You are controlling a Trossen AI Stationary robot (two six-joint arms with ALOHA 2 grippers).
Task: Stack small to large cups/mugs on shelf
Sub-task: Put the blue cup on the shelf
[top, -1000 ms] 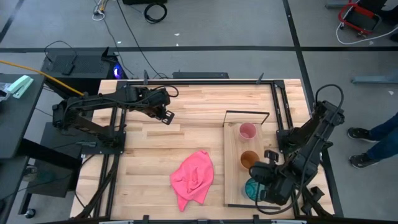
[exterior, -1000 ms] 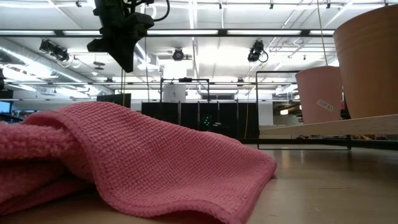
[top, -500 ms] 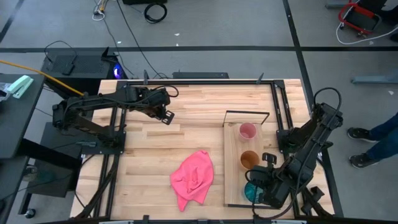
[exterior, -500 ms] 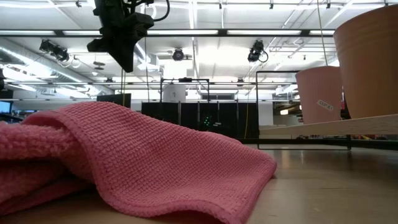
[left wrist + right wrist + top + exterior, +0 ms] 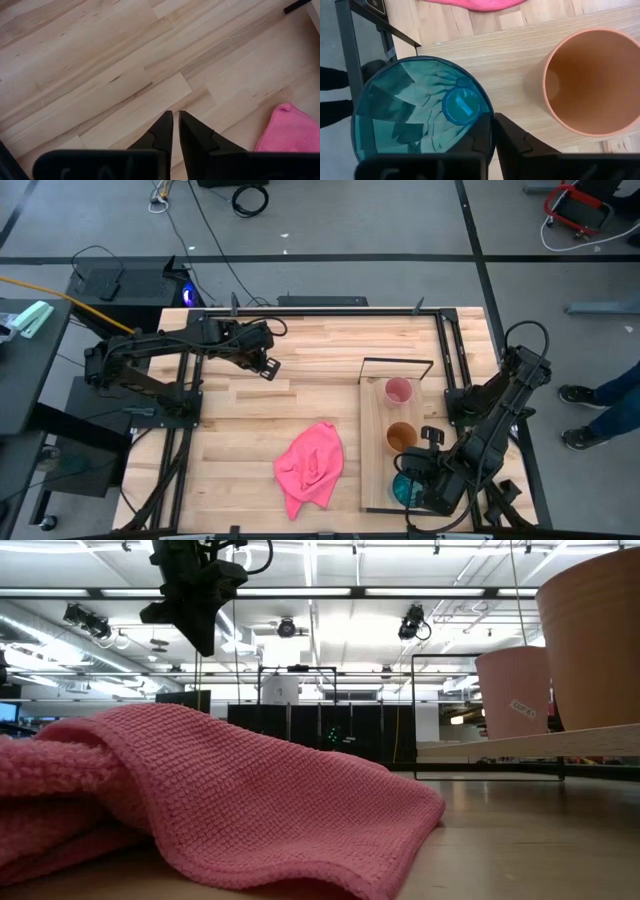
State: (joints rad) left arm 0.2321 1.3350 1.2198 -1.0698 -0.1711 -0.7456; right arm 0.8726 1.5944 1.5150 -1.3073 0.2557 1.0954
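Observation:
Three cups stand in a row on the light-wood shelf (image 5: 375,470): the pink cup (image 5: 398,391) at its far end by the black wire frame, the orange-brown cup (image 5: 401,437) in the middle, the teal cup (image 5: 403,488) at its near end. My right gripper (image 5: 416,476) is shut on the teal cup (image 5: 415,117), beside the orange-brown cup (image 5: 590,82). My left gripper (image 5: 268,366) hangs shut and empty over the far left of the table; it also shows in the low view (image 5: 195,615). My right gripper holds the teal cup by its rim (image 5: 489,112), on the side facing the orange-brown cup. One finger (image 5: 479,137) is inside the cup and the other (image 5: 515,140) outside, coming from above. The cup is upright; whether it is lifted off the shelf, I cannot tell.
A crumpled pink cloth (image 5: 310,465) lies on the butcher-block table to the left of the shelf and fills the low view's foreground (image 5: 200,800). The shelf's wire frame (image 5: 397,363) rises at its far end. A person's legs (image 5: 605,405) show beyond the right edge.
My right gripper has barely moved and has stayed at the teal cup. The cups stand where they were.

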